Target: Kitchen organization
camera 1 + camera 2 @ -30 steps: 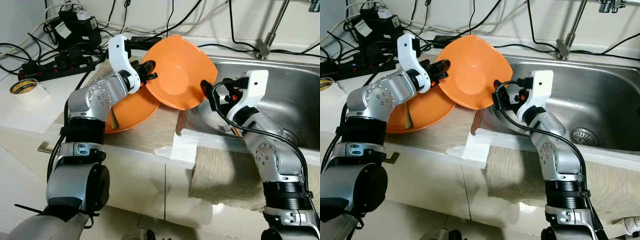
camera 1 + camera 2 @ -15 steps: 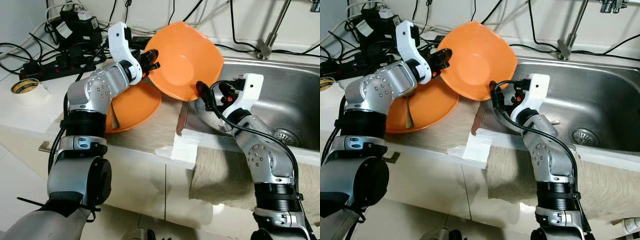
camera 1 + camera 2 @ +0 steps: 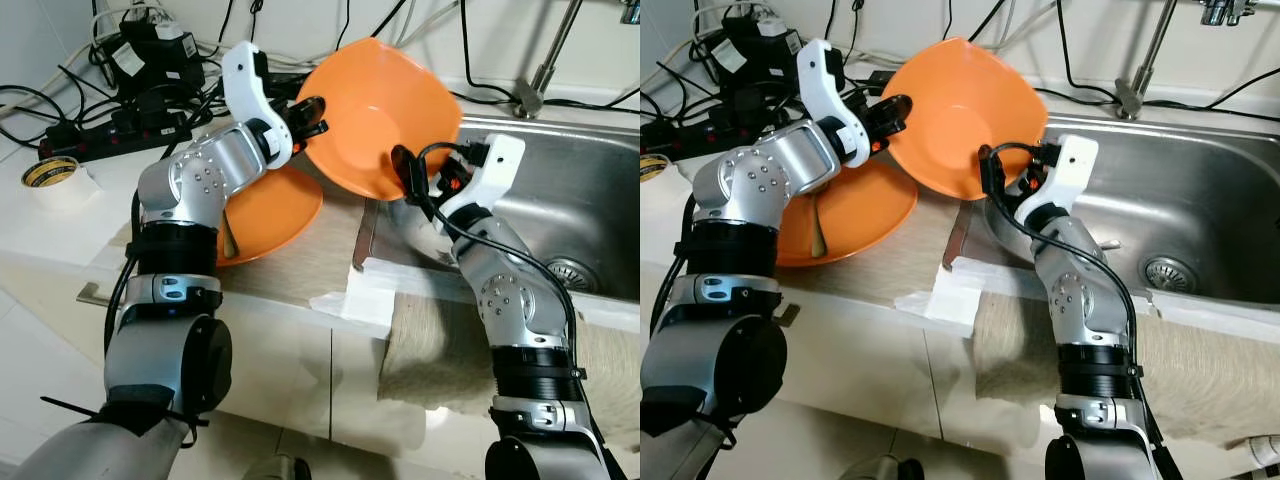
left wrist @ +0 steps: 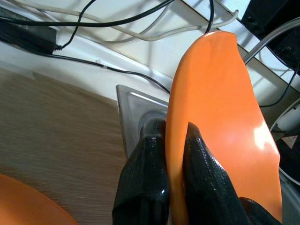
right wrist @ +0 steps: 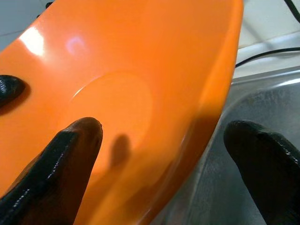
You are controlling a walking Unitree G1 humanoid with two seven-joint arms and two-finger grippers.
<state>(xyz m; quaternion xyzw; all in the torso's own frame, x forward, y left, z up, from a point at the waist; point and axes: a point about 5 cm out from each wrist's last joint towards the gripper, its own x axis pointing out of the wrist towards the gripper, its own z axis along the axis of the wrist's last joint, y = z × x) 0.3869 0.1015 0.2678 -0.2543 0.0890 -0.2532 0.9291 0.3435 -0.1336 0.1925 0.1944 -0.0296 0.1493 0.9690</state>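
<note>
Beige cloth (image 3: 450, 345), soft and creased, hangs over the front edge of the desk (image 3: 60, 225) below the sink, nearest the camera. White paper sheet (image 3: 365, 290) lies flat on the woven mat (image 3: 300, 260) just behind it, with the sink's metal rim beside it. Right hand (image 3: 405, 180) hovers with its black fingers spread wide apart, one inside the bowl's hollow and one outside over the sink wall, as the right wrist view shows; contact with the bowl cannot be judged. Orange bowl (image 3: 385, 120), glossy, smooth and round-edged, is held tilted on edge above the junction of mat and sink. Left hand (image 3: 890, 115) is clenched on the bowl's rim, one finger on each face. Second orange dish (image 3: 265, 215), shallow, rests on the mat, partly hidden by the left arm; a thin utensil (image 3: 228, 238) lies in it. Stainless steel sink (image 3: 590, 210) lies to the right, its drain (image 3: 1165, 270) visible. Tape roll (image 3: 50, 178), power strips (image 3: 110, 130) and tangled black cables (image 3: 40, 100) occupy the far left; a faucet (image 3: 535, 85) is cut off at the top.
</note>
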